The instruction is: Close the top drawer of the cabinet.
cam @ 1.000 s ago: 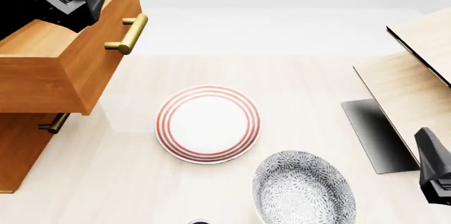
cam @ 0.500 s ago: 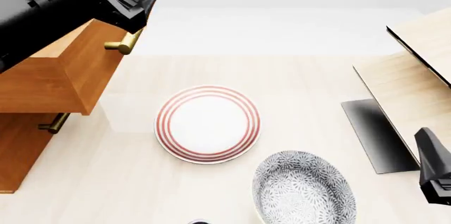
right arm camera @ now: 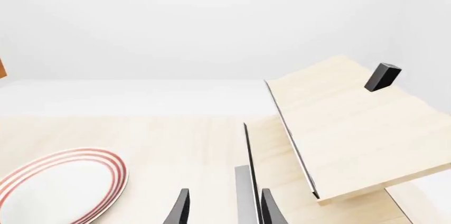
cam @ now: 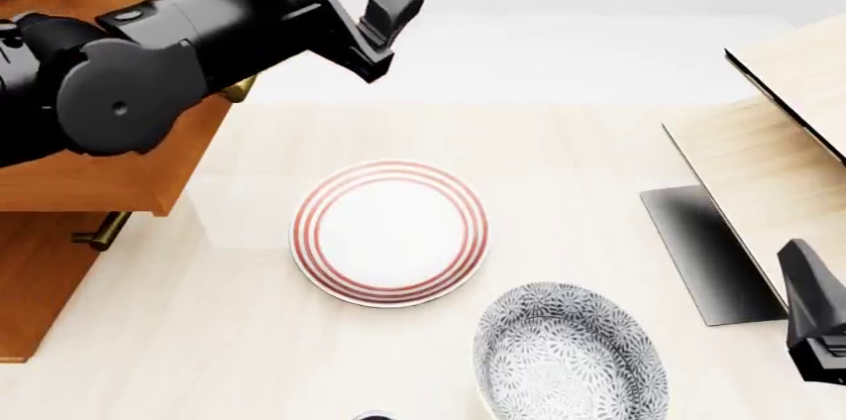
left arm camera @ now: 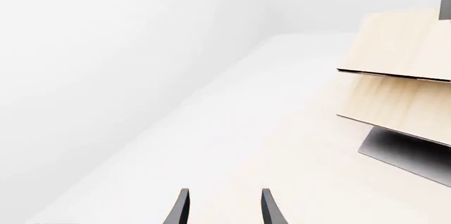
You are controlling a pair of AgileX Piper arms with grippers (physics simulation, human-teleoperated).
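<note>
The top drawer (cam: pixel 93 167) stands pulled out from the orange-brown cabinet (cam: pixel 34 291) at the left of the front view. My left arm hides most of its brass handle (cam: pixel 238 91). My left gripper (cam: pixel 394 32) hangs open in the air to the right of the drawer's front, touching nothing. In the left wrist view its fingertips (left arm camera: pixel 180 208) are apart with only table between them. At the right edge low down is my right gripper (right arm camera: pixel 224 208), open and empty, far from the cabinet.
A red-ringed white plate (cam: pixel 390 232) lies mid-table, a grey patterned plate (cam: pixel 569 356) nearer me. Pale wood furniture with black edges (cam: pixel 780 143) fills the right side. The lower drawer's brass handle (cam: pixel 99 232) shows under the top drawer.
My left arm has swung right from above the drawer, past its handle, out over the table. The drawer has not moved. The right arm is still.
</note>
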